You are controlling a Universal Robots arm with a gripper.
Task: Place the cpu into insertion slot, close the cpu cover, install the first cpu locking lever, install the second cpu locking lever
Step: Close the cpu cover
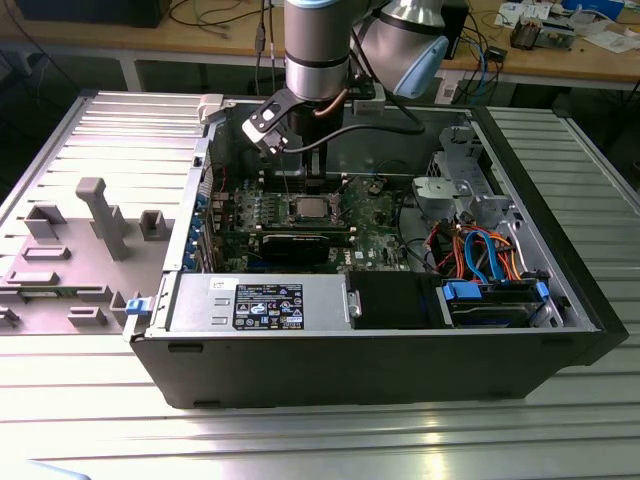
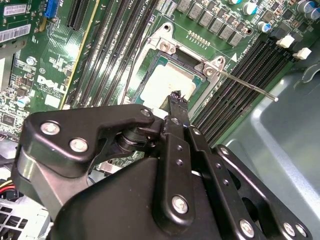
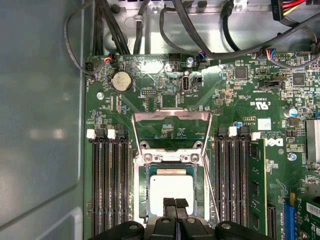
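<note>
I see cpu (image 3: 172, 186) seated in insertion slot (image 3: 142, 192); cpu cover (image 3: 171, 116) open, locking levers (image 2: 245, 85) unlatched; claw (image 3: 175, 202) pinched closed, empty, over cpu.

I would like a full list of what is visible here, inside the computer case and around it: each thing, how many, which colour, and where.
cpu: one, silver-grey, lying in the insertion slot.
insertion slot: one, dark, on the circuit board.
cpu cover: one, silvery, swung open beside the slot.
locking levers: two seen, silvery rods, beside the slot.
memory slots: two groups, black, flanking the slot.
circuit board: one, green, inside the computer case.
computer case: one, black, open, on the ribbed metal table.
cables: several, blue and orange, exterior view's right.
gripper: one, black, fingertips together over the cpu's edge.
</note>
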